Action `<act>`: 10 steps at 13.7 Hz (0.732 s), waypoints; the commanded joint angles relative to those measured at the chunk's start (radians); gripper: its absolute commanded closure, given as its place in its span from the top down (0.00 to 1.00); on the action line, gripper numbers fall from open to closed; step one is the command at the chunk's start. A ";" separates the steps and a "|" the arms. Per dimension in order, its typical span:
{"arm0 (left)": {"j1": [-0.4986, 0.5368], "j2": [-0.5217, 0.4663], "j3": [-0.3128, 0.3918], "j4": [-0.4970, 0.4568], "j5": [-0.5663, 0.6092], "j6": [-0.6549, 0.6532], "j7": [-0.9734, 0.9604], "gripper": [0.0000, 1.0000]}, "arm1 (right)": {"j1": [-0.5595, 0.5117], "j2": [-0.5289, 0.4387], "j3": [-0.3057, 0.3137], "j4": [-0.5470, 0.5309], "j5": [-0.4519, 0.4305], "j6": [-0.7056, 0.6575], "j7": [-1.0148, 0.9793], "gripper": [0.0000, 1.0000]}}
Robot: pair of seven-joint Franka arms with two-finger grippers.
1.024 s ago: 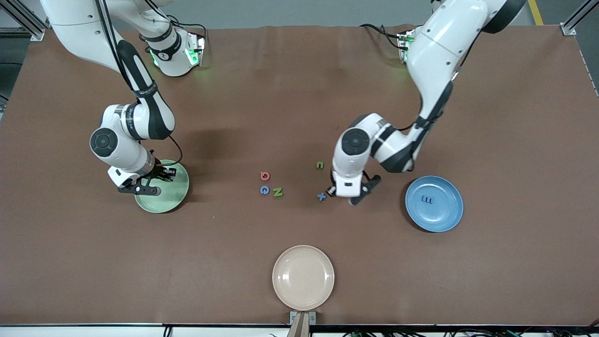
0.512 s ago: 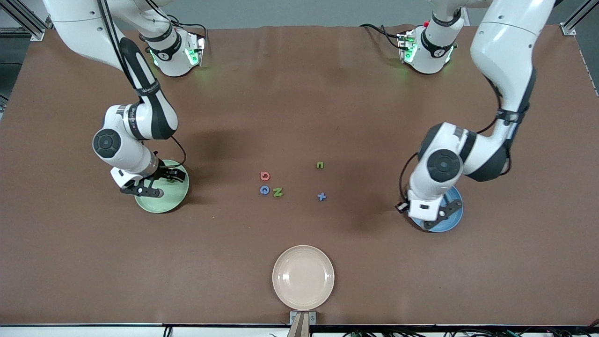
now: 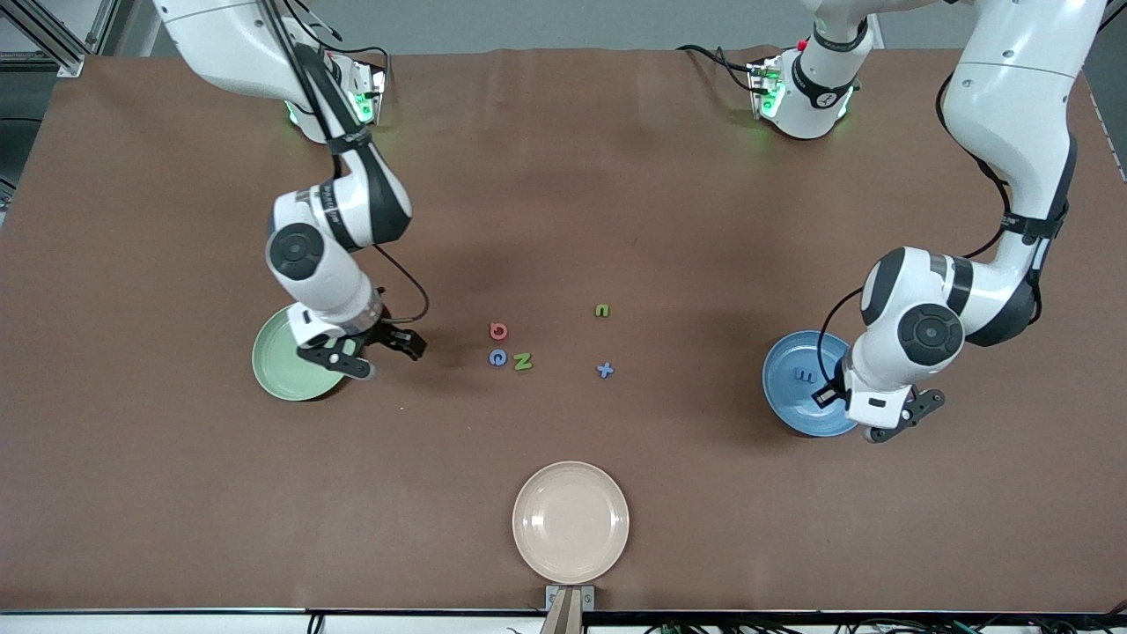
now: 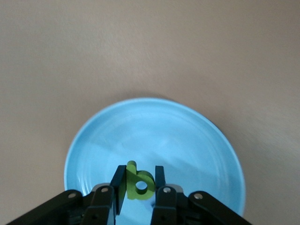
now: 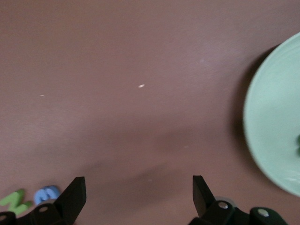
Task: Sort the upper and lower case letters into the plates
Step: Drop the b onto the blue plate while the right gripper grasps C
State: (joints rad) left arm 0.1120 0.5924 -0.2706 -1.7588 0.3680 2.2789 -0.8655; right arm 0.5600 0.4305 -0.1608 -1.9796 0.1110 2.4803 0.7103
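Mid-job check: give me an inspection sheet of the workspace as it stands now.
Surface: brown table, flat.
Job's things: green plate at the right arm's end; blue plate at the left arm's end holds a blue letter. Five loose letters mid-table.
Clutter: beige plate, nearest the front camera.
Grippers: left tool shut on green letter b over the blue plate; right tool open beside the green plate.
Cables: cable looped at the right wrist.
Surroundings: grey floor, metal frame rails and a bundle of cables.
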 commanded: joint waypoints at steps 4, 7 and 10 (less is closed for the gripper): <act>-0.041 -0.008 -0.042 0.007 0.052 -0.013 -0.079 1.00 | 0.104 0.246 -0.008 0.260 0.001 -0.012 0.291 1.00; -0.112 0.017 -0.113 0.047 0.046 -0.022 -0.317 1.00 | 0.126 0.278 -0.008 0.289 0.001 -0.014 0.337 0.97; -0.265 0.117 -0.113 0.189 -0.051 -0.024 -0.542 1.00 | 0.150 0.284 -0.006 0.285 0.001 -0.014 0.369 0.86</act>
State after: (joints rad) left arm -0.0694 0.6237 -0.3886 -1.6963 0.3761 2.2803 -1.2904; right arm 0.6879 0.7090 -0.1594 -1.7070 0.1110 2.4806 1.0373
